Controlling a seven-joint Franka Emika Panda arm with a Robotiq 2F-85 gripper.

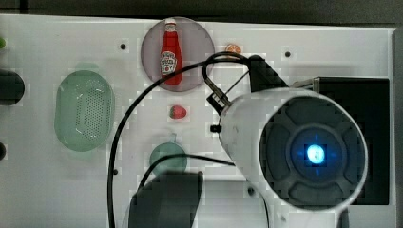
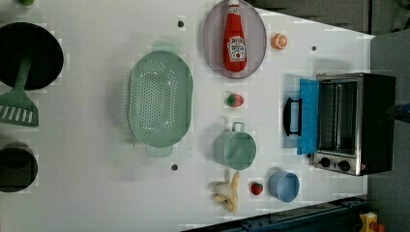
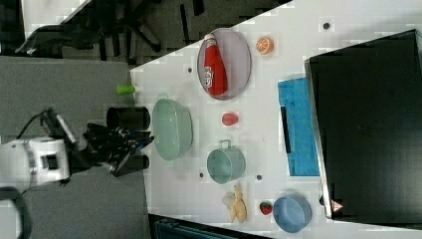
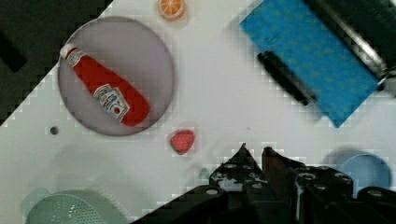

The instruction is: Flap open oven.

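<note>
1. Oven [image 2: 355, 123] stands at the left view's right on the counter [image 2: 96, 193]; its blue door [image 2: 308, 116] is already down flat, handle [image 2: 291, 116] outward.
2. In the right view we see the gripper [image 3: 137, 144] well apart from it.
3. In the wrist view the fingers [image 4: 243, 156] are almost together and hold nothing; we think a careless return could hit the green cup [image 2: 235, 149] or knock the door.

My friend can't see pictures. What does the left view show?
A toaster oven stands at the left view's right with its blue glass door flapped down open. On the white table are a green colander, a ketchup bottle on a plate, and a green cup.
</note>
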